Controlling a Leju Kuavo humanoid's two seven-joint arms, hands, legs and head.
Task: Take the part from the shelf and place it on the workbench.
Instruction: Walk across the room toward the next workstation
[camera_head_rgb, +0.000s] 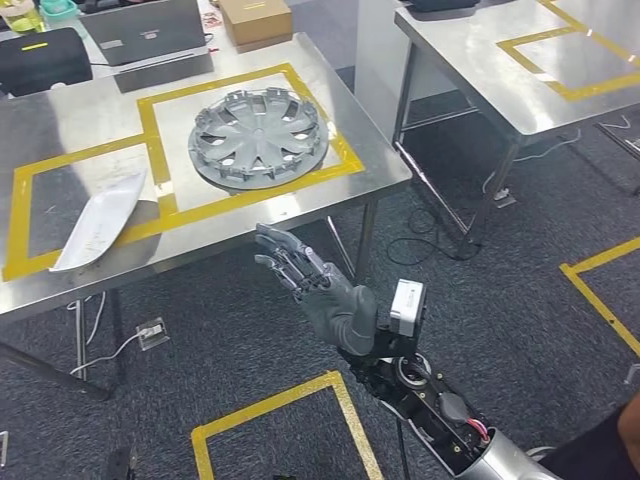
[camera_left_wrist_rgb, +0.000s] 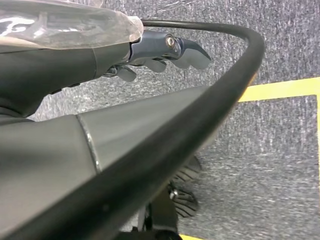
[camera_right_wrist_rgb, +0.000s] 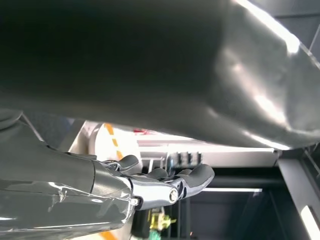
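A grey wheel cover (camera_head_rgb: 258, 135) lies flat inside a yellow-taped square on the steel workbench (camera_head_rgb: 362, 120). A white curved part (camera_head_rgb: 98, 220) lies in the taped area to its left, near the front edge. My right hand (camera_head_rgb: 317, 285) is raised in front of the bench edge, below the wheel cover, with fingers spread and nothing in it. The right wrist view has this hand (camera_right_wrist_rgb: 151, 187) stretched out under a shiny metal surface. In the left wrist view my left hand (camera_left_wrist_rgb: 151, 52) hangs over the grey carpet, fingers loosely extended and holding nothing.
A laptop (camera_head_rgb: 155, 30), a cardboard box (camera_head_rgb: 255, 20) and a black case (camera_head_rgb: 41, 55) sit at the back of the bench. A second steel table (camera_head_rgb: 528, 90) stands to the right. Yellow tape (camera_head_rgb: 279, 410) marks the carpet, and cables (camera_head_rgb: 423, 240) trail between the tables.
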